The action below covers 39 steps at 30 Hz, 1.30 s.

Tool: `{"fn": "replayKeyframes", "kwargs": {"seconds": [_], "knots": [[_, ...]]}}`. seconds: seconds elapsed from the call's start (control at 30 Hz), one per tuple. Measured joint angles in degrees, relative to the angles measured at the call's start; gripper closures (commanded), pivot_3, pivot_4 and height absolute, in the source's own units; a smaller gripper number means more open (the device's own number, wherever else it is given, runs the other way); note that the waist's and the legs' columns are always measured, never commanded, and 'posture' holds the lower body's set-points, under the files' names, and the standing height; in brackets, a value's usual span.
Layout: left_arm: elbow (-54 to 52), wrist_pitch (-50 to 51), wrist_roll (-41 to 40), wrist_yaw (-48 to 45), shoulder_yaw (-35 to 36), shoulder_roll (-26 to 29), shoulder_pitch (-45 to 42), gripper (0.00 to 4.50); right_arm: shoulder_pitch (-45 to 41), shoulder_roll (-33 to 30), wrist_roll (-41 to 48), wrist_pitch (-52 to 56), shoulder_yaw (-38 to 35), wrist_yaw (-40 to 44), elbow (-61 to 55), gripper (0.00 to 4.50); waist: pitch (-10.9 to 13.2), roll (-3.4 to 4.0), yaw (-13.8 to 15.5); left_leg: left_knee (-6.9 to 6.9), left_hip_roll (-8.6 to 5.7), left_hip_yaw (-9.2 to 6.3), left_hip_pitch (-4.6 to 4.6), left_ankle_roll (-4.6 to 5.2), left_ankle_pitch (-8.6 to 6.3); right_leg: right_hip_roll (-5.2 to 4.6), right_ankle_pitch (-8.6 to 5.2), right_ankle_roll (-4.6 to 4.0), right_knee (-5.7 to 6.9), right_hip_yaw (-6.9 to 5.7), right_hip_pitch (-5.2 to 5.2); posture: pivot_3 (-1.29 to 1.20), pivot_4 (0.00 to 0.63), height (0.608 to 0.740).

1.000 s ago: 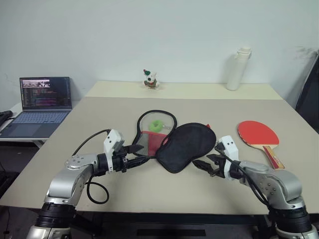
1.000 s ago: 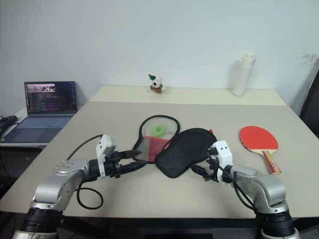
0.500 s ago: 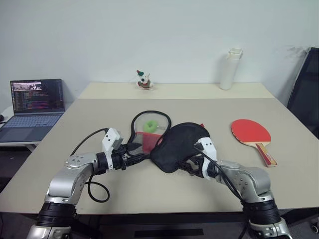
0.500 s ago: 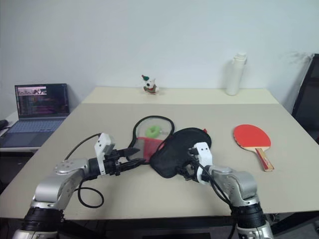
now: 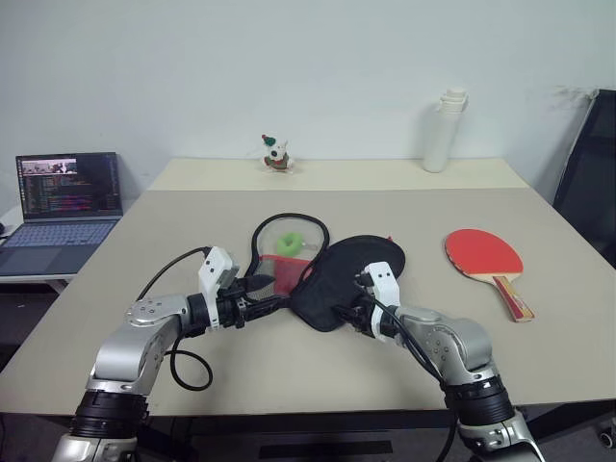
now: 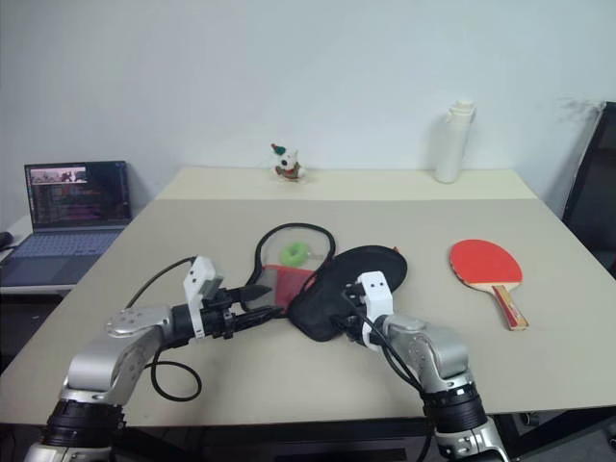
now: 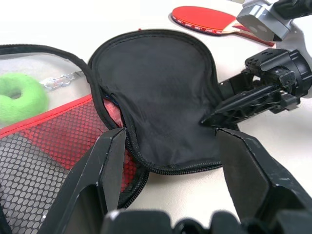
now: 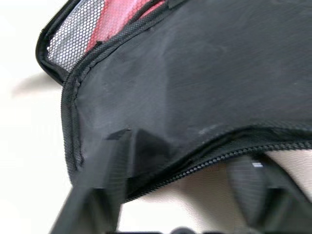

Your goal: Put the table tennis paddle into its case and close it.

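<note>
Even bright indoor light — soft shadows; right wrist view blurred.

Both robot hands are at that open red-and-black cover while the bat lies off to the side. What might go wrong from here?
The right hand is at the zip edge of the case's black flap; a thin pinch on soft fabric may slip. The left hand has open fingers around the case's narrow end, so the case may slide on the table when tugged. The paddle lies apart near the table's right side, still to be fetched.

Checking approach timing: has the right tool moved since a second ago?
Yes. The right tool has travelled leftward, away from the paddle, and now sits at the black flap of the case.
</note>
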Motion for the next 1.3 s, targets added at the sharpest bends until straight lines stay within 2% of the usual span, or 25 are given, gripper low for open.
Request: {"fn": "replayKeyframes", "kwargs": {"seconds": [0.17,0.37,0.47,0.77,1.03,1.3], "knots": [[-1.4,0.1,0.0,-0.1,0.0,0.1,0.4,1.33,0.2,1.8,3.9,5.2,-4.8,0.1,-0.4,4.47,0.0,0.0,0.0,0.0,-0.02,0.01,-0.02,0.0,0.0,-0.02,0.0,-0.01,-0.01,0.01,0.0,0.0,0.15,0.74],[-2.3,0.7,0.0,-0.1,-0.8,0.0,0.4,1.33,0.2,1.9,5.9,9.2,-7.8,0.0,-1.7,4.49,0.0,0.01,0.0,0.0,-0.03,0.02,-0.02,0.0,0.0,-0.02,0.0,0.0,-0.01,0.01,0.0,0.0,0.15,0.74],[-3.1,0.7,0.0,-0.1,-1.6,-0.4,0.5,1.33,0.4,0.0,6.6,11.7,-8.3,0.6,-2.5,4.49,0.0,0.01,0.0,-0.01,-0.04,0.04,-0.03,0.0,0.0,-0.02,0.0,0.0,-0.03,0.02,0.0,0.0,0.15,0.74],[-3.7,0.6,0.0,-0.2,-4.0,-0.8,0.9,1.33,-1.1,-19.2,8.3,14.7,-5.6,13.0,-0.3,4.49,0.0,0.01,0.1,0.02,-0.1,0.13,-0.02,0.01,0.0,-0.03,-0.01,0.0,-0.05,0.02,0.02,0.0,0.15,0.74],[-3.7,-0.6,0.3,-0.8,-5.8,-1.4,0.1,1.33,-10.1,-32.4,4.1,7.7,5.2,27.8,11.5,4.49,0.0,0.02,0.1,0.01,-0.11,0.29,-0.04,0.01,-0.01,-0.01,-0.01,0.01,-0.11,0.02,0.02,0.0,0.15,0.74],[-3.7,-1.7,0.9,-1.0,-6.4,-2.4,-0.5,1.33,-19.7,-36.7,-4.3,-2.8,15.3,41.6,25.8,4.49,0.1,0.02,0.1,0.02,-0.1,0.31,-0.04,0.01,-0.01,0.0,-0.01,0.0,-0.09,0.01,-0.02,0.0,0.15,0.74]]}}
